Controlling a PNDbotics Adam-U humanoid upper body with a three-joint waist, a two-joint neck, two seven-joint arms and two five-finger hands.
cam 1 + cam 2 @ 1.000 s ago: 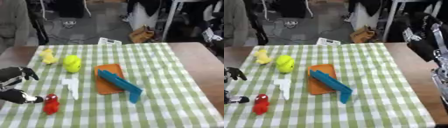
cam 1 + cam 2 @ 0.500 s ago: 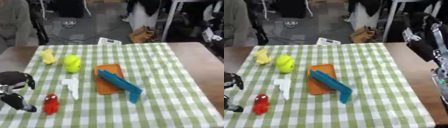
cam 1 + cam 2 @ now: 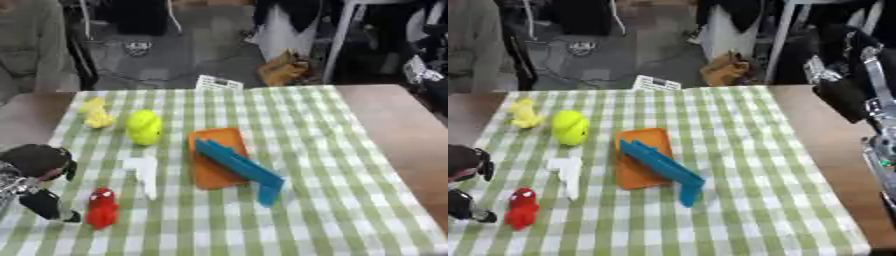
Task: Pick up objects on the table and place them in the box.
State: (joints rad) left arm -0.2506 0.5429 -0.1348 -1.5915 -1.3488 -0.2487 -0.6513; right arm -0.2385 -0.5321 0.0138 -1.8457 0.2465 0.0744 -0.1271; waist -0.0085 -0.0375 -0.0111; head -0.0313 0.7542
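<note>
My left hand (image 3: 35, 162) is over the table's near left corner, fingers spread and holding nothing; one fingertip (image 3: 51, 209) points down right beside a small red figure (image 3: 102, 207). A white piece (image 3: 143, 171) lies just right of them. Farther back are a yellow-green rounded toy (image 3: 144, 126) and a yellow duck-like toy (image 3: 95, 112). A blue bar (image 3: 241, 169) lies slantwise across a flat orange tray (image 3: 213, 150) mid-table. My right arm (image 3: 874, 107) stands at the right edge beyond the cloth; I cannot make out how its hand is set.
A green-and-white checked cloth (image 3: 332, 165) covers the table, with bare brown wood (image 3: 398, 125) along its right side. A white slotted basket (image 3: 217, 82) sits at the far edge. Chairs and bags stand on the floor behind.
My left hand has sunk a little toward the near edge, bringing its lower finger closer to the red figure. The things on the cloth have not moved.
</note>
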